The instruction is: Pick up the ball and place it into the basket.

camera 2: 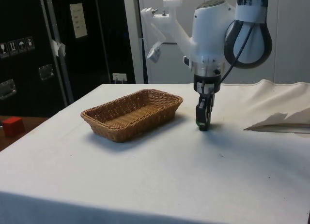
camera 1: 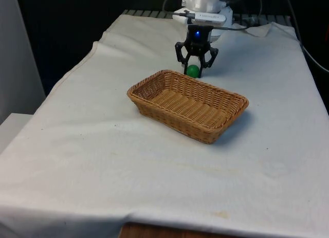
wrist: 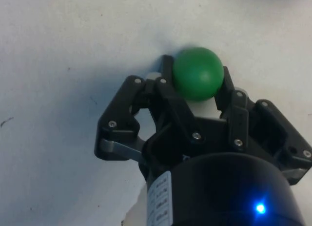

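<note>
A small green ball [camera 1: 193,70] rests on the white cloth just behind the far rim of a woven wicker basket [camera 1: 164,117], on the robot's side of it. My black gripper [camera 1: 193,72] points straight down over the ball, its tips at the cloth. In the wrist view the ball [wrist: 197,73] sits between the two fingers, and both fingers [wrist: 166,70] press against its sides. From the side, the gripper [camera 2: 202,123] stands a little apart from the basket [camera 2: 145,125], with a sliver of green at its tip.
The basket holds nothing. A rumpled fold of cloth [camera 2: 281,120] lies on the table beyond the gripper, away from the basket. A red box [camera 2: 12,125] sits on a low surface off the table.
</note>
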`<state>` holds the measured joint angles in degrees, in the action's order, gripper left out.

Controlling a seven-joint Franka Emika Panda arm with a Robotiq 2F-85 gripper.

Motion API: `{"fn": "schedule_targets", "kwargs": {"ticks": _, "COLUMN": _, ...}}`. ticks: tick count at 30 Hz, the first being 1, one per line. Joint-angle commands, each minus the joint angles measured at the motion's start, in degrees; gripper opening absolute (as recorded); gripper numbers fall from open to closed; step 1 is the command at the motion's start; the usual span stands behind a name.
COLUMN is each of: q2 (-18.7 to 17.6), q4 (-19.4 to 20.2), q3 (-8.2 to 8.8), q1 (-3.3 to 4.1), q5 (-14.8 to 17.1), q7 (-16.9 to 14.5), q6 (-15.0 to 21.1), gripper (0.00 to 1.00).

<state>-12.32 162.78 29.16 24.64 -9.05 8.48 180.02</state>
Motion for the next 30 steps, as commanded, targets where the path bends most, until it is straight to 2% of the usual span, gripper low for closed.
{"fn": "schedule_targets", "kwargs": {"ticks": 1, "q2": 1.66, "q4": 1.09, "q3": -1.95, "q1": -1.55, "q5": 0.57, "q7": -0.17, "q6": 0.23, "gripper": 0.00}}
{"fn": "schedule_targets", "kwargs": {"ticks": 3, "q2": 1.66, "q4": 1.09, "q3": -1.95, "q1": -1.55, "q5": 0.57, "q7": -0.11, "q6": 0.23, "gripper": 0.00}}
{"fn": "schedule_targets", "kwargs": {"ticks": 4, "q2": 0.00, "q4": 0.00, "q3": 0.00, "q1": 0.00, "q5": 0.00, "q7": 0.06, "q6": 0.00, "gripper": 0.00}}
{"fn": "schedule_targets", "kwargs": {"ticks": 5, "q2": 1.66, "q4": 1.09, "q3": -1.95, "q1": -1.55, "q5": 0.57, "q7": -0.11, "q6": 0.23, "gripper": 0.00}}
{"fn": "schedule_targets", "kwargs": {"ticks": 7, "q2": 1.60, "q4": 1.09, "q3": -1.95, "q1": -1.49, "q5": 0.57, "q7": -0.06, "q6": 0.23, "gripper": 0.00}}
{"fn": "schedule_targets", "kwargs": {"ticks": 13, "q2": 3.72, "q4": 0.46, "q3": 0.52, "q1": 0.00, "q5": -0.11, "q7": -0.11, "q6": -2.12, "gripper": 0.00}}
{"fn": "schedule_targets", "kwargs": {"ticks": 14, "q2": 1.89, "q4": 0.11, "q3": 0.17, "q1": -0.06, "q5": 0.00, "q7": 0.11, "q6": -0.52, "gripper": 0.00}}
{"fn": "schedule_targets", "kwargs": {"ticks": 15, "q2": 3.72, "q4": 0.46, "q3": 0.52, "q1": 0.00, "q5": -0.11, "q7": -0.11, "q6": -2.12, "gripper": 0.00}}
{"fn": "schedule_targets", "kwargs": {"ticks": 19, "q2": 6.36, "q4": 0.29, "q3": 1.38, "q1": 0.17, "q5": -0.57, "q7": -0.46, "q6": -4.47, "gripper": 0.00}}
{"fn": "schedule_targets", "kwargs": {"ticks": 22, "q2": 8.94, "q4": 0.29, "q3": 1.55, "q1": 0.00, "q5": -0.86, "q7": -0.74, "q6": -6.59, "gripper": 0.00}}
{"fn": "schedule_targets", "kwargs": {"ticks": 23, "q2": 9.34, "q4": 0.74, "q3": 1.09, "q1": -0.06, "q5": 0.00, "q7": -1.09, "q6": -6.25, "gripper": 0.00}}
{"fn": "schedule_targets", "kwargs": {"ticks": 24, "q2": 9.68, "q4": 0.29, "q3": 1.60, "q1": -0.06, "q5": -0.92, "q7": -0.80, "q6": -7.22, "gripper": 0.00}}
{"fn": "schedule_targets", "kwargs": {"ticks": 30, "q2": 13.41, "q4": 0.11, "q3": 1.72, "q1": -0.40, "q5": -1.26, "q7": -1.26, "q6": -10.43, "gripper": 0.00}}
